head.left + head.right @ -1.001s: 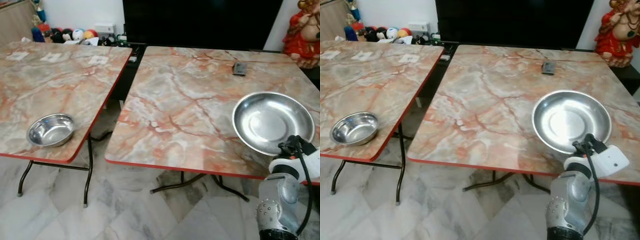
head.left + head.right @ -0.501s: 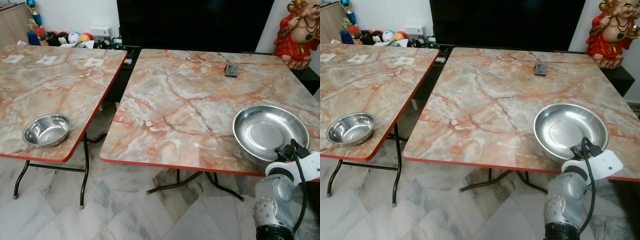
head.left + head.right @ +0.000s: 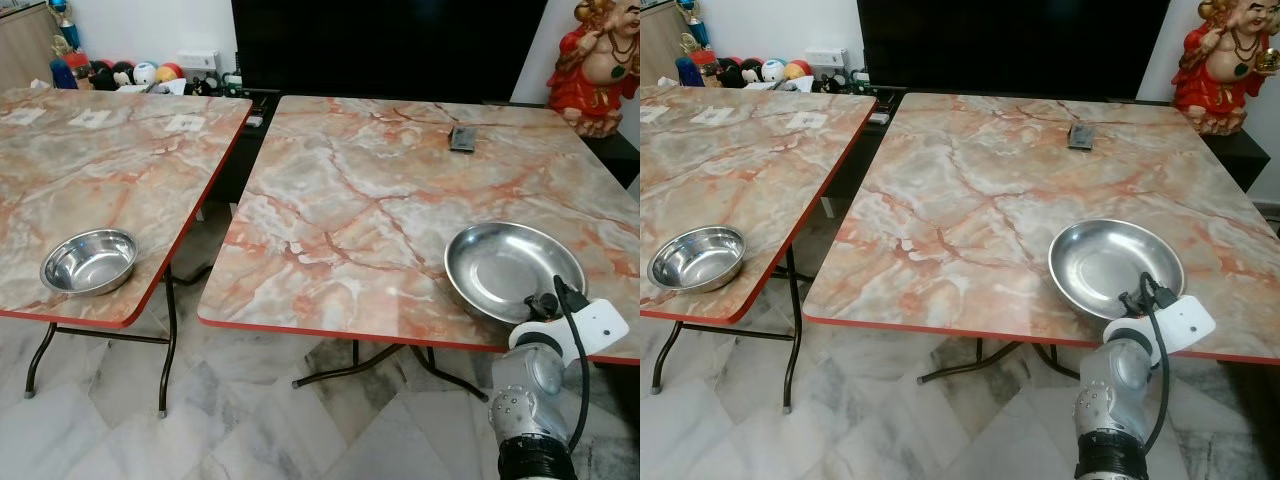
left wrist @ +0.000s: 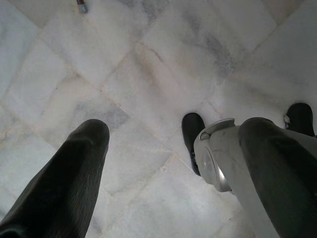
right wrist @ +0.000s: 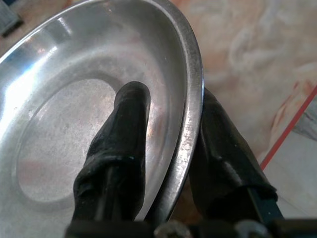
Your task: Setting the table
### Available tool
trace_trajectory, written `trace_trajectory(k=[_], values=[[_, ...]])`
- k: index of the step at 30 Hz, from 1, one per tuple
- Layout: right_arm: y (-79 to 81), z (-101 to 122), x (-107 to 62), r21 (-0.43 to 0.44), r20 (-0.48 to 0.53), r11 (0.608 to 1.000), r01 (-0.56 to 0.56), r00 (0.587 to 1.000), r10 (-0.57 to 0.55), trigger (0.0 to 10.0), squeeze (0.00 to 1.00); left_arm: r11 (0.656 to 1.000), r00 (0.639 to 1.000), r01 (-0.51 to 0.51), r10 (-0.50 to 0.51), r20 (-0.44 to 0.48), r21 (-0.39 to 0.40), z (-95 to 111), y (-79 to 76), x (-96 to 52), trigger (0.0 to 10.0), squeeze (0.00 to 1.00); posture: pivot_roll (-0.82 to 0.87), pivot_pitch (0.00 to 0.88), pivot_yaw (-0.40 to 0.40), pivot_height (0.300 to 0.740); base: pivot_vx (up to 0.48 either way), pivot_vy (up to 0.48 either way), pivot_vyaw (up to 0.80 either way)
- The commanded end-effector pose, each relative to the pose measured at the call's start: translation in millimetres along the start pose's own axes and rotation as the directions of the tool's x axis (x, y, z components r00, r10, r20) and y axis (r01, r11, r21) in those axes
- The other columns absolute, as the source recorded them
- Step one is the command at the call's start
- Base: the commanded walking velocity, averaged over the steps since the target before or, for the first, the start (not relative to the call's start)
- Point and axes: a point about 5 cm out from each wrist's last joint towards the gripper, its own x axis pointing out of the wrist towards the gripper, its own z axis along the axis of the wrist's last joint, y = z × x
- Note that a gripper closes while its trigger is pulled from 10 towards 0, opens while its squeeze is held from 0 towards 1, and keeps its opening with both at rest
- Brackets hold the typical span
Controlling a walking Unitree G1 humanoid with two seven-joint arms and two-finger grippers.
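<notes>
A large steel plate (image 3: 510, 268) lies at the near right of the right-hand marble table (image 3: 380, 200). My right gripper (image 5: 171, 134) is shut on its near rim, one finger inside the dish and one under the rim; the right arm (image 3: 540, 390) rises from below the table's front edge. A small steel bowl (image 3: 90, 261) sits near the front corner of the left table (image 3: 100, 160). My left gripper (image 4: 158, 163) hangs over the floor with its two black fingers wide apart and nothing between them.
A dark remote (image 3: 462, 138) lies at the far side of the right table. A red figurine (image 3: 600, 60) stands at the back right, a black TV (image 3: 390, 45) behind the tables. A gap with white tile floor (image 3: 240, 420) separates the two tables.
The plate, held by my right gripper, has come down and to the left and now sits lower and flatter on the table. The camera has shifted slightly.
</notes>
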Motion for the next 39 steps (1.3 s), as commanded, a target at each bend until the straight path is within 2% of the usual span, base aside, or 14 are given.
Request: trace_trajectory(k=[1, 29, 30, 31, 34, 35, 39], values=[[2.0, 3.3, 3.2, -0.018, 0.003, 1.0, -0.008, 1.0, 0.008, 10.0, 0.0, 1.0, 1.0, 0.007, -0.007, -0.018, 0.015, -4.7, 0.5, -1.6, 10.0, 0.0, 0.02, 0.084, -0.017, 0.74, 0.0, 0.0, 0.0], [-5.7, -12.2, 1.6, -0.013, -0.031, 0.999, 0.033, 0.999, -0.033, 10.0, 0.0, 1.0, 0.999, 0.012, -0.011, -0.034, 0.023, -8.6, -0.4, -2.7, 10.0, 0.0, 0.02, 0.093, -0.015, 0.74, 0.0, 0.0, 0.0], [-5.5, -12.2, 1.4, -0.012, -0.03, 0.999, 0.032, 0.999, -0.032, 10.0, 0.17, 1.0, 0.999, 0.012, -0.011, -0.035, 0.022, -8.6, -1.1, -2.6, 10.0, 0.0, 0.02, 0.092, -0.015, 0.74, 0.0, 0.0, 0.0], [-5.5, -12.3, 1.4, -0.012, -0.03, 0.999, 0.032, 0.999, -0.032, 10.0, 0.38, 1.0, 0.999, 0.012, -0.012, -0.035, 0.022, -8.7, -1.5, -2.5, 10.0, 0.0, 0.02, 0.093, -0.016, 0.74, 0.0, 0.0, 0.0], [-5.2, -12.7, 1.1, -0.009, -0.031, 0.999, 0.031, 0.999, -0.031, 10.0, 0.4, 1.0, 0.999, 0.012, -0.011, -0.038, 0.022, -9.1, -2.3, -2.5, 10.0, 0.0, 0.02, 0.093, -0.016, 0.74, 0.0, 0.0, 0.0], [-4.5, -13.0, 0.6, -0.008, -0.032, 1.0, 0.029, 0.999, -0.03, 10.0, 0.47, 1.0, 0.999, 0.011, -0.01, -0.041, 0.021, -9.6, -2.5, -2.6, 10.0, 0.0, 0.02, 0.093, -0.017, 0.74, 0.0, 0.0, 0.0], [-4.3, -13.5, 0.1, -0.007, -0.035, 1.0, 0.029, 0.999, -0.029, 10.0, 0.46, 1.0, 0.999, 0.009, -0.008, -0.044, 0.021, -10.3, -2.4, -2.8, 10.0, 0.0, 0.02, 0.093, -0.017, 0.74, 0.0, 0.0, 0.0]])
